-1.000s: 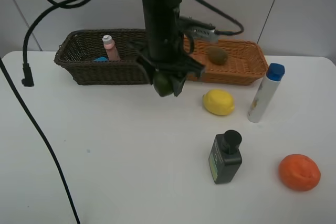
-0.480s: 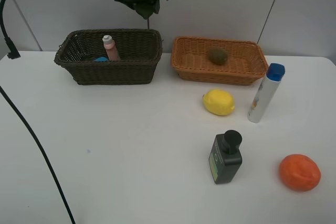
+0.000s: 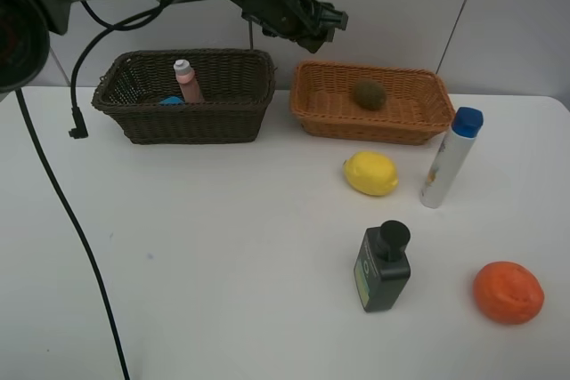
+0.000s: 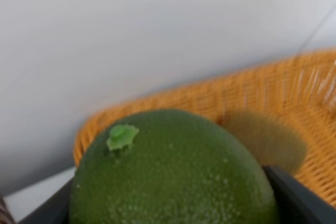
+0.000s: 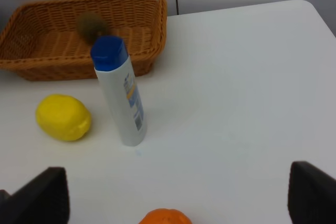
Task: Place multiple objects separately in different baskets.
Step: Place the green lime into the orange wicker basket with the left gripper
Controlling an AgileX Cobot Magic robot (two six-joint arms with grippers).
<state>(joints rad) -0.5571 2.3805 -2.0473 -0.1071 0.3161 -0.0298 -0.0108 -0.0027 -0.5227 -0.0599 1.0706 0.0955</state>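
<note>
Green fruit carried high beside the fruit basket, not yet released.

The dark green oval fruit (image 4: 173,171) is clasped in the left gripper (image 3: 307,20), which is held in the air at about eleven o'clock of the light orange-tan basket (image 3: 374,135), where the brown kiwi (image 3: 369,93) lies. The drop-off step is judged to be in hand: the fruit should be brought toward five o'clock over the basket, lowered clear of the kiwi, then let go. The right gripper (image 5: 176,192) is spread wide and empty. The yellow lemon (image 3: 370,173) is left at the basket's six o'clock.
</note>
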